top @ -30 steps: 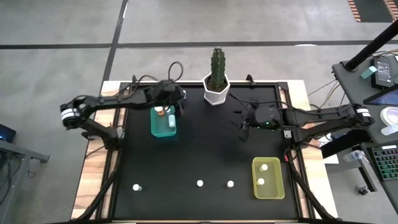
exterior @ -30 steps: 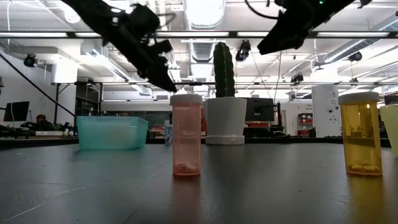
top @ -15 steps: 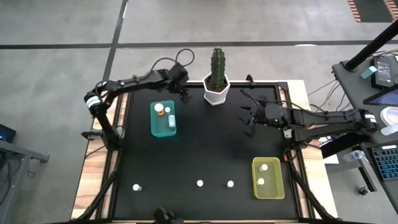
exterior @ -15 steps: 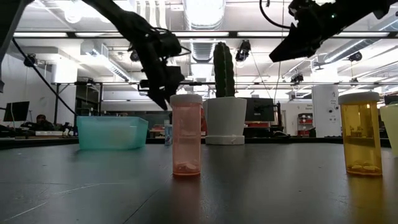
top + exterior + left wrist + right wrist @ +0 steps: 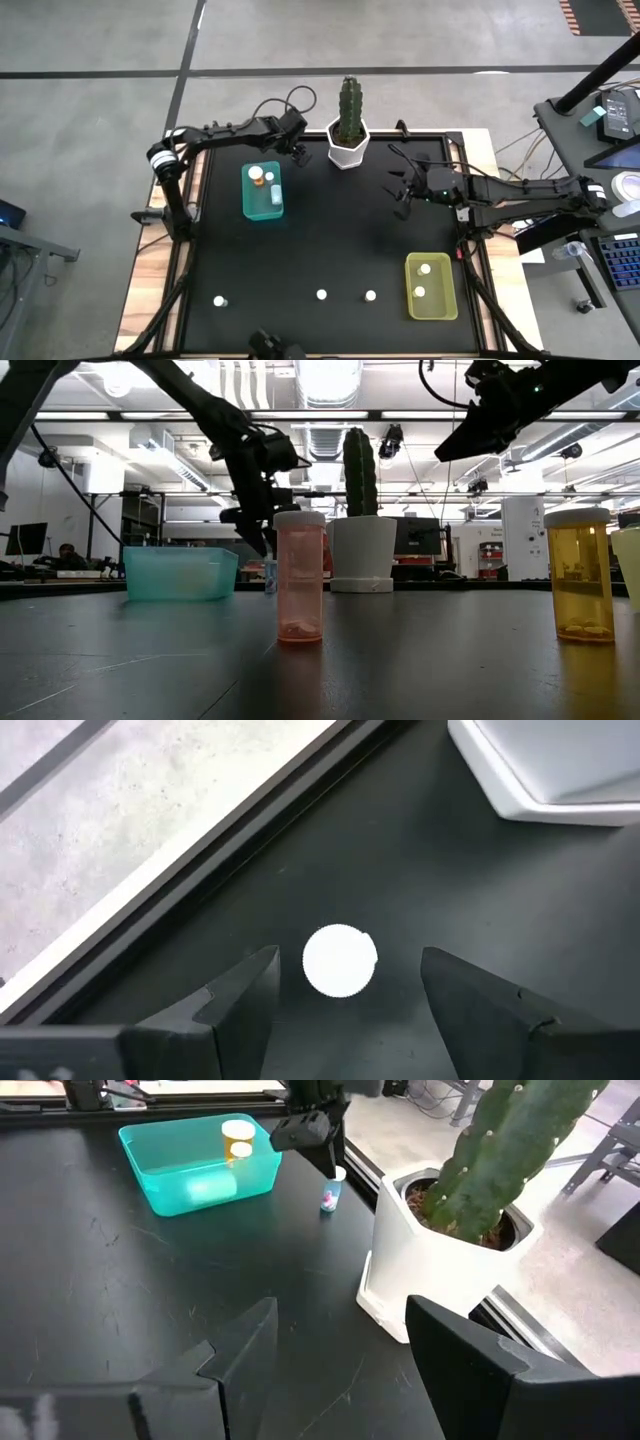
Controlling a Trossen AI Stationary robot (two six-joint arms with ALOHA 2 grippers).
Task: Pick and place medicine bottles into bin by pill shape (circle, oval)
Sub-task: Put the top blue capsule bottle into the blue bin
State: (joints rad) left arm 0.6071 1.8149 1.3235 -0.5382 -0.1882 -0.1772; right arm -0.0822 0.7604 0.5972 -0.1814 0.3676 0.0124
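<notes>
A small white-capped medicine bottle [image 5: 340, 960] stands upright on the black table beside the white cactus pot [image 5: 347, 148], near the far edge. My left gripper [image 5: 298, 152] hangs open over it, pointing steeply down. One finger [image 5: 250, 990] stands on either side of the cap without touching. The same bottle [image 5: 330, 1195] shows under that gripper in the right wrist view. The teal bin [image 5: 263, 190] holds bottles, one with an orange body [image 5: 238, 1135]. My right gripper [image 5: 398, 198] waits open in the air at the right, with nothing between its fingers.
A yellow bin [image 5: 431, 285] at the near right holds two white-capped bottles. Three more bottles stand along the near edge [image 5: 220, 300], [image 5: 321, 295], [image 5: 370, 296]. In the low view, a pink one [image 5: 300, 575] and an amber one [image 5: 580, 575] stand closest.
My left gripper has left the space above the teal bin. It swung toward the far edge and the cactus pot, tipped further down, rolled, and sank over the small bottle, staying open. My right gripper drew back slightly toward the table's right edge, then held still.
</notes>
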